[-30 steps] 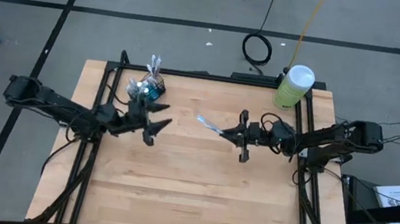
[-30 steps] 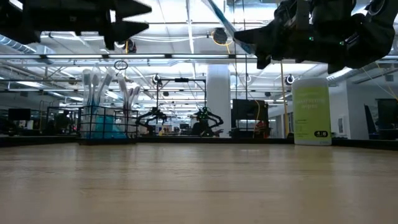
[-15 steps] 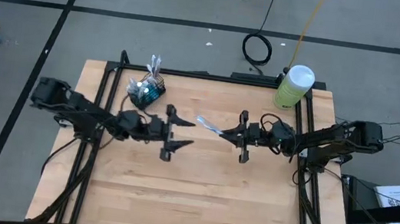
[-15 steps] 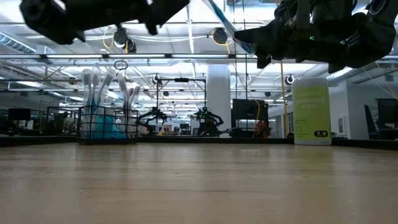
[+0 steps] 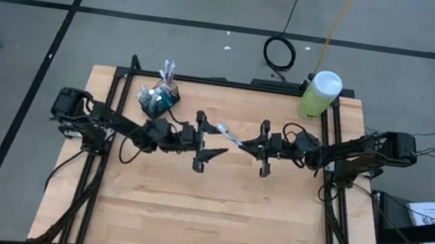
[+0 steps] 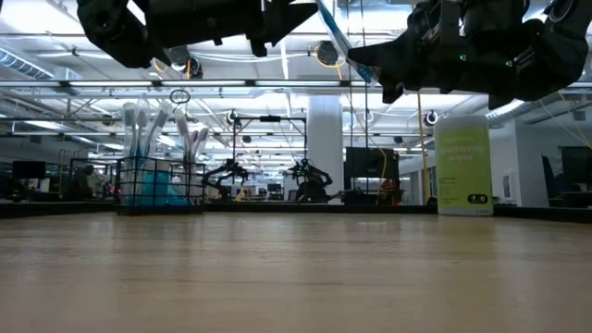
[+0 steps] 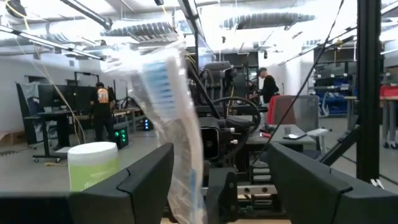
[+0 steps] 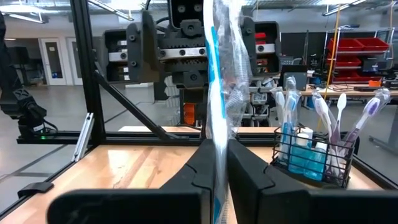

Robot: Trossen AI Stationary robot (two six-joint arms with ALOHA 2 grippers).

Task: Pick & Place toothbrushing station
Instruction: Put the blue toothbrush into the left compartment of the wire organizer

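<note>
A blue-and-white toothbrush in a clear wrapper hangs above the table's middle, with my right gripper shut on it. My left gripper faces it from the table's left, open. In the left wrist view the brush's head end stands between the two fingers, close to one of them; I see no touch. The dark wire-mesh holder with several toothbrushes stands on its base at the far left of the table. My right gripper pinches the wrapped toothbrush's handle between its two fingers, near the handle's end. The fingers come about level from the table's right side. The toothbrush slants up and toward the table's left, its head end free and clear of the table.
A pale green canister with a white lid stands at the table's far right corner. The wooden tabletop lies bare toward the near edge. People and benches show in the room beyond.
My left gripper has moved from beside the mesh holder toward the table's right, up to the toothbrush, staying open. Its fingers now stand on either side of the brush's head end. The toothbrush has kept still.
</note>
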